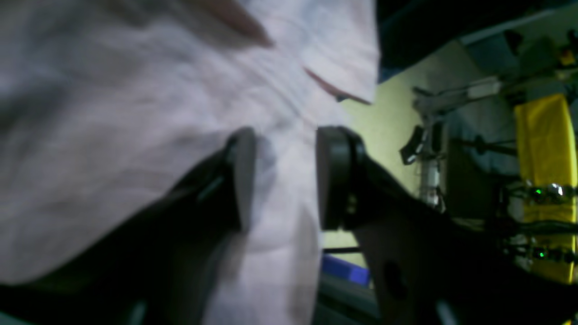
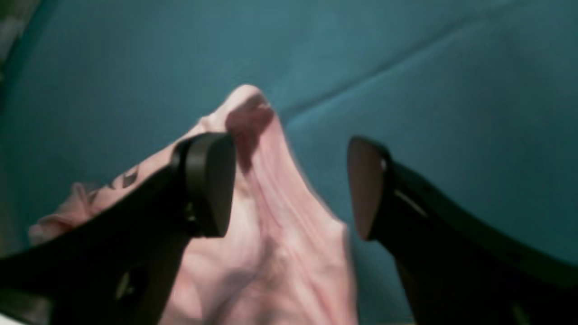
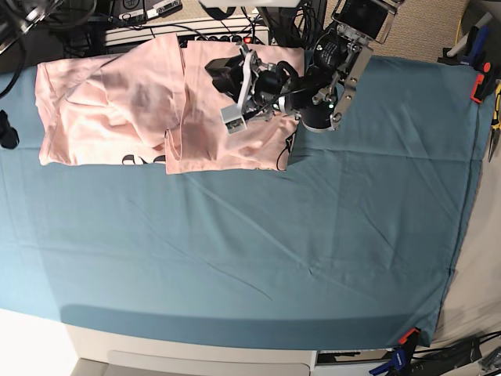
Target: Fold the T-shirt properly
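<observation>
The pale pink T-shirt (image 3: pixel 117 102) lies rumpled along the far left of the table, partly folded over itself, with bits of black lettering (image 3: pixel 137 160) showing at its near edge. My left gripper (image 3: pixel 221 74) hovers over the shirt's right half. In the left wrist view, the left gripper (image 1: pixel 286 149) is open and shows T-shirt (image 1: pixel 135 90) fabric through the gap. My right gripper (image 2: pixel 289 171) is open wide, with the T-shirt (image 2: pixel 280 253) well below its fingers. The frames do not clearly show where it is in the base view.
A teal table cloth (image 3: pixel 313 251) covers the table. Clamps hold it at the right edge (image 3: pixel 479 82) and near corner (image 3: pixel 403 341). Cables and equipment (image 3: pixel 156 12) crowd the back edge. A dark object (image 3: pixel 6 129) sits at the left border. A yellow stand (image 1: pixel 546 149) is off the table.
</observation>
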### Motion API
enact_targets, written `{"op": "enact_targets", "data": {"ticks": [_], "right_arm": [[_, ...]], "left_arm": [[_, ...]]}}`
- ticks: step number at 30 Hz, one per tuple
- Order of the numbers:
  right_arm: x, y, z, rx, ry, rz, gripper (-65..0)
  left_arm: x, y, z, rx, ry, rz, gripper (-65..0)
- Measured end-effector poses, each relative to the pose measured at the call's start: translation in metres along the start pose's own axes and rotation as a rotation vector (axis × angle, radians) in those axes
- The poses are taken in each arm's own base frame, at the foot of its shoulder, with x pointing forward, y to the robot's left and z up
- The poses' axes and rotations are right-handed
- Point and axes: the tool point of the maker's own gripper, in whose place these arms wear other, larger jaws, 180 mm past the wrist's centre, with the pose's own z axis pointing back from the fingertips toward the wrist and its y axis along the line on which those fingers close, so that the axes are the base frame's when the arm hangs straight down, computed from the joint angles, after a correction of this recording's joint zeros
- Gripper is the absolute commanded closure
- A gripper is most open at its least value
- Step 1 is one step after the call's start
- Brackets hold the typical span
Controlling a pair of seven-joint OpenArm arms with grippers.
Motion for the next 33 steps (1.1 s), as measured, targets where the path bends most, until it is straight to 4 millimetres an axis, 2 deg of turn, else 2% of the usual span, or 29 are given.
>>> {"op": "enact_targets", "data": {"ticks": [5,8,14,17,24,33], "right_arm": [[0.004,0.003,-0.013,0.132,-0.007,-0.153,-38.6],[-0.015,0.005,-0.028,0.110,0.106,-0.123,-38.7],[-0.070,0.010,-0.050,0.074,0.362,-0.048,-38.7],[-0.076,0.011,-0.052,0.068,0.402,-0.022,-38.7],[-0.082,-0.003,-0.048,-0.015,0.469,0.049,-38.7],[-0.090,0.004,-0.059,0.017,0.451,0.027,-38.7]], "left_arm": [[0.001,0.000,0.000,-0.001,-0.007,0.000,-24.1],[0.001,0.000,0.000,-0.001,-0.009,0.000,-24.2],[0.001,0.000,0.000,-0.001,-0.008,0.000,-24.2],[0.001,0.000,0.000,0.000,-0.008,0.000,-24.2],[0.002,0.000,0.000,-0.001,-0.012,0.000,-24.2],[0.003,0.000,0.000,-0.001,-0.016,0.000,-24.2]]}}
